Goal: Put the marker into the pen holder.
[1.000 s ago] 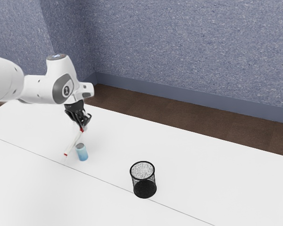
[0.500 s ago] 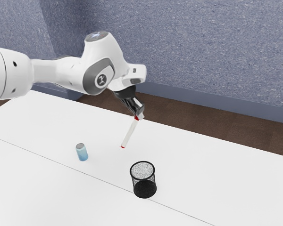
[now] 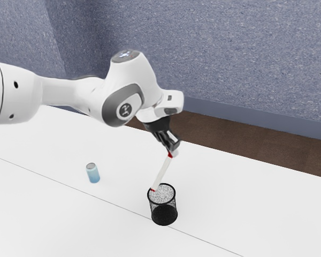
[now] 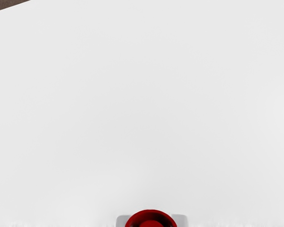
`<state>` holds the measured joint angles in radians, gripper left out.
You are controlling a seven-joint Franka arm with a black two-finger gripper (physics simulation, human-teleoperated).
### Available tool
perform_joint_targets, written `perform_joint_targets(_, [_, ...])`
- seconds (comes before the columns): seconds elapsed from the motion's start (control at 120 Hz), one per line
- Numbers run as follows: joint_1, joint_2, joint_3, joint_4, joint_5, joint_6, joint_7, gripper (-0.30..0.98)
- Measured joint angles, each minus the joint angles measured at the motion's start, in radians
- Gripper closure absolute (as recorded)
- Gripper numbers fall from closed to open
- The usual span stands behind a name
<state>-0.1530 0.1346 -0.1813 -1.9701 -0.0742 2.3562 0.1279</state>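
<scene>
One slim white marker with red ends (image 3: 161,172), likely light, stiff and slick, slants down to the mouth of the black wire-mesh pen holder (image 3: 162,204), its upper end, a sensible hold, pinched between narrowly parted jaws.

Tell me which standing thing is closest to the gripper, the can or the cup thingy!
The black mesh pen holder, just below the marker in the gripper. The blue can stands farther off, toward the exterior view's left.
</scene>
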Motion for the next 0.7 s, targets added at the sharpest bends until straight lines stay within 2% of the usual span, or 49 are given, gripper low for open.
perform_joint_targets(0.367, [-0.012, 0.01, -0.02, -0.008, -0.001, 0.027, -0.058, 0.79])
perform_joint_targets(0.55, [-0.009, 0.011, -0.021, -0.01, -0.024, 0.026, -0.052, 0.38])
perform_joint_targets(0.617, [-0.012, 0.008, -0.016, -0.008, -0.027, 0.011, -0.047, 0.28])
perform_joint_targets(0.7, [-0.011, -0.003, 0.042, 0.014, -0.016, -0.074, -0.032, 0.19])
